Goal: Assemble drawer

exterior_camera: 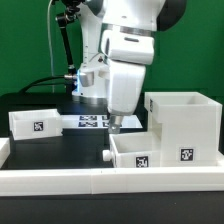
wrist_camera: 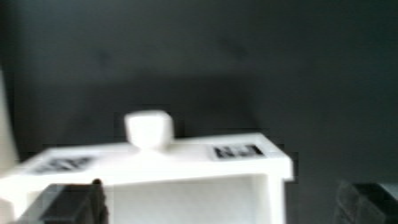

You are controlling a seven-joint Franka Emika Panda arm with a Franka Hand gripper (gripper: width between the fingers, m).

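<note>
Because a grasp seems planned, the spread pincer (wrist_camera: 222,205) is held over the shallow white plastic tray (wrist_camera: 160,168), at nine o'clock from the cube-like white plastic casing (exterior_camera: 186,122).

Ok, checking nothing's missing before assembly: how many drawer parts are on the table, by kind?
Large casing: 1
Small trays: 2, one at the exterior view's left, one in front
Total: 3

Exterior view: low at table front, mid-range, faces the arm (exterior_camera: 125,60) behind the casing (exterior_camera: 183,125). Wrist view: to the exterior view's left of casing, looks down, close, blurry, onto white tagged part (wrist_camera: 151,165); overlap unclear.
</note>
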